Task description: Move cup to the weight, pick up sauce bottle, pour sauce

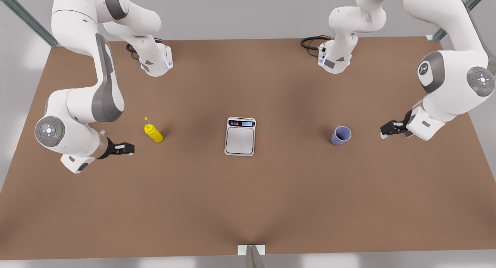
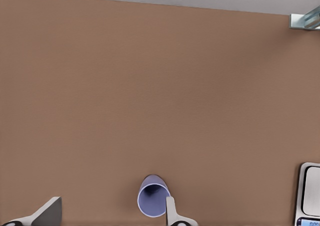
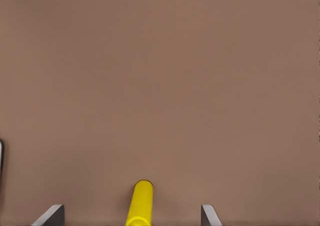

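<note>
- Brown tabletop (image 1: 248, 198) carries the three task items in a row: sauce bottle (image 1: 154, 132) toward the front view's left, weight (image 1: 240, 136) in the middle, cup (image 1: 341, 135) toward the right
- Left gripper (image 1: 388, 129) sits near the cup, on the side away from the weight, fingers (image 2: 171, 212) spread wide, likely lined up to grasp it; the cup stands upright and untouched
- Right gripper (image 1: 126, 148) waits just beside the bottle, jaws apart, nothing held, presumably staged for the later pickup
- The weight's plate is bare, so the cup move is not yet done
</note>
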